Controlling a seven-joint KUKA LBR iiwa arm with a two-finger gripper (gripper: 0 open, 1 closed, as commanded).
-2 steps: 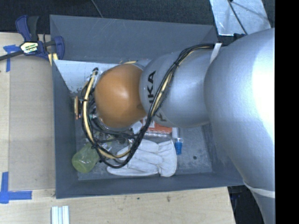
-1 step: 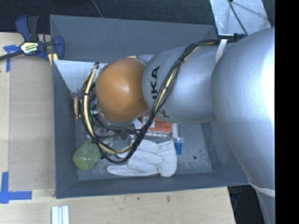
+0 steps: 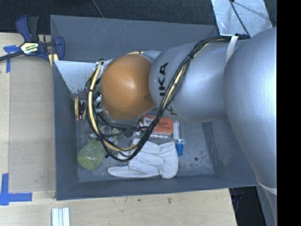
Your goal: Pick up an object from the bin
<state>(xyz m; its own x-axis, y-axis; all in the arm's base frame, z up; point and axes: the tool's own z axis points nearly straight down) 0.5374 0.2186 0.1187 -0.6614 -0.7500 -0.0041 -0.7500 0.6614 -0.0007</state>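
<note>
- Fingers are hidden beneath the orange wrist cover [image 3: 124, 86], which hangs over the left middle of the grey bin [image 3: 141, 32]; whether they are spread or closed is impossible to say, and so is which thing lies under them.
- Black and yellow cables [image 3: 141, 142] loop round the cover's near and left sides.
- Just near of the cover lies a white glove [image 3: 150, 161], flat against the bin's near wall.
- A pale green, rounded lump [image 3: 91, 156] sits left of the glove in the near-left corner.
- An orange packet [image 3: 162, 126] peeks out at the cover's right, with a clear tube with a blue cap [image 3: 179, 147] just beside it.
- A small brass-coloured piece [image 3: 79, 108] lies left of the cover.
- The silver arm [image 3: 207, 84] covers the bin's right side.
</note>
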